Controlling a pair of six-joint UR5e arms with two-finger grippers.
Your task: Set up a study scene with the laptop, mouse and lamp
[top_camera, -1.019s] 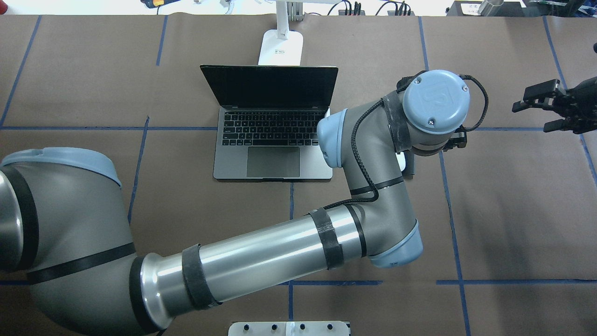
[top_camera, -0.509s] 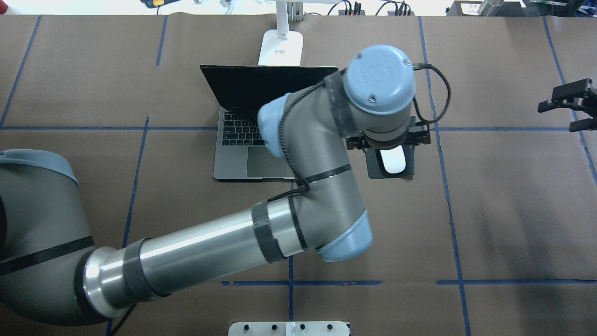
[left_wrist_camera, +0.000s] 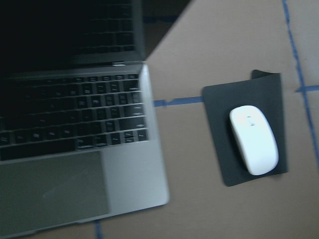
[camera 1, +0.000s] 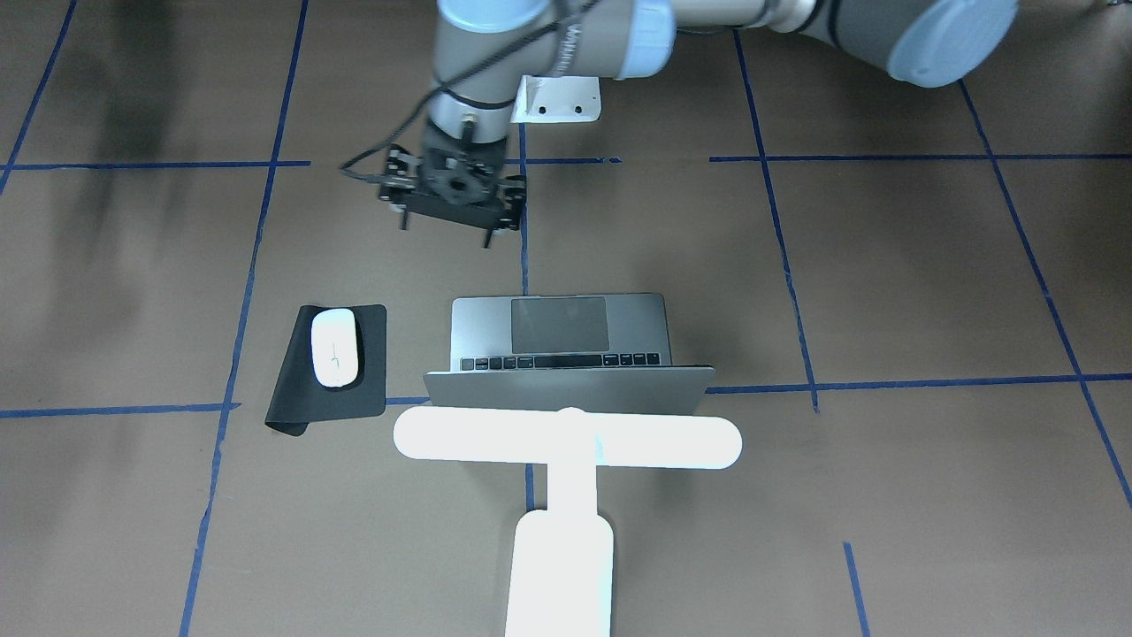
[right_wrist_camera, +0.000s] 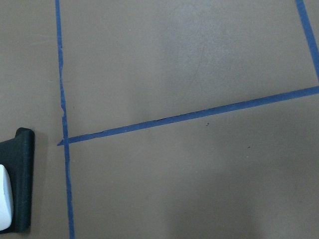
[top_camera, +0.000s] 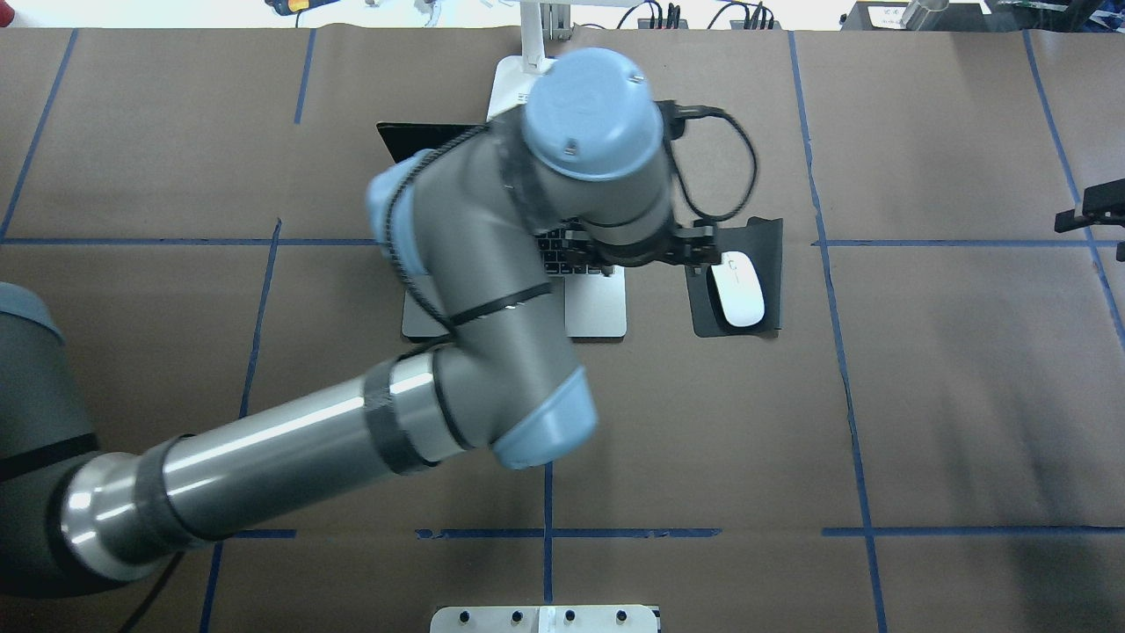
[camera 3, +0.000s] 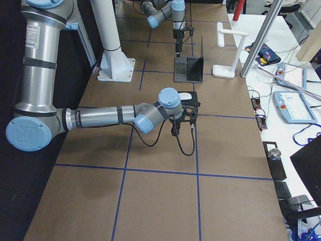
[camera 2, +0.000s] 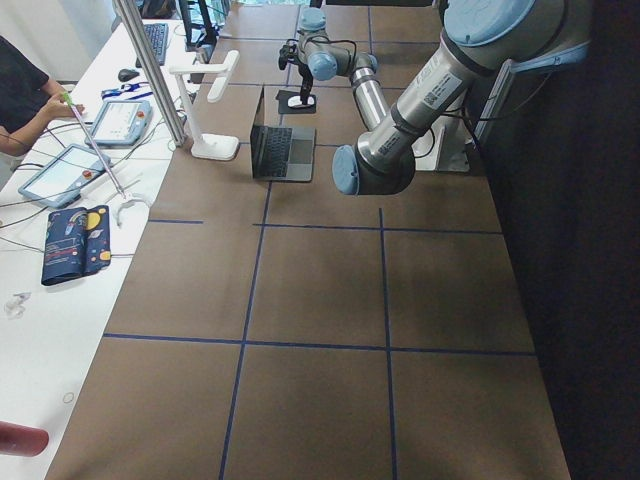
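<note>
Looking down from your side of the worktop (camera 1: 884, 292), you see the laptop (camera 1: 566, 332) open in the middle, its keyboard and trackpad turned toward the robot. The mouse (camera 1: 335, 348) lies on a black mouse pad (camera 1: 370, 389) just beside the laptop, on the robot's right; one far corner of the pad curls up. The lamp (camera 1: 566, 440) stands behind the laptop's lid, its long bar running along the lid's top edge and its base nearer to you.

The left gripper (camera 1: 451, 190) hangs in the air above the laptop's front part, touching nothing. Its jaws are apart. Its wrist camera looks down on the keys, the laptop's right corner and the mouse on its pad.

The right gripper (top_camera: 1085, 213) sits well off to the robot's right of the mouse pad, jaws apart and holding nothing.
</note>
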